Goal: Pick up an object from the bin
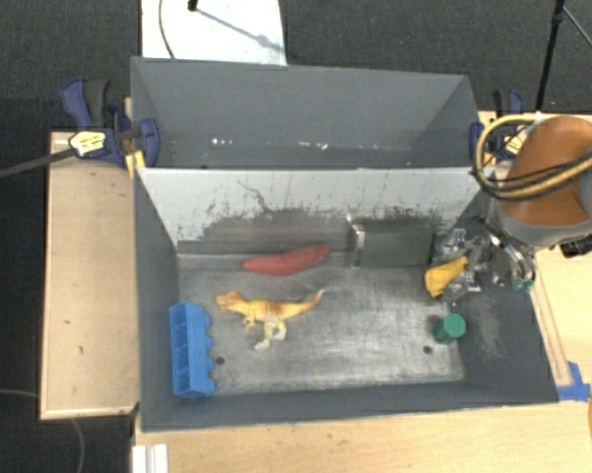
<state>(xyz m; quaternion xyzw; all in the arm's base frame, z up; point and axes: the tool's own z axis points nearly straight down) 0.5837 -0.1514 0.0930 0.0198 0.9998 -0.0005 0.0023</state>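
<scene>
**Tight quarters at the right wall: a weak hold or a scrape is the risk**

Read the floor of the grey bin (374,348) as a clock face, with twelve at the far wall. A blue ridged block (191,349) lies at eight o'clock against the left wall. A yellow-orange toy dinosaur (266,308) lies at nine, nearer the centre. A red elongated thing (287,260) rests at eleven along the foot of the far wall, and a dark green block (391,245) sits at one. All but the green block are well apart from the gripper and look unlikely to be disturbed.

The trouble is at three o'clock. There the gripper (463,276) hangs low beside the right wall, with a small yellow thing (440,281) right against it. I cannot tell whether the gripper is open, closed or clamped on that yellow piece. A small green round thing (451,328) lies at four o'clock, near the gripper but apart from it.

If the yellow piece is only nudged, a lift would likely leave it behind or flick it towards the dark green block. If it is caught by an edge, it may twist out on the way up. The sloping wall is close, so a sideways correction could scrape it. A drift towards four could knock the green round thing rolling.
</scene>
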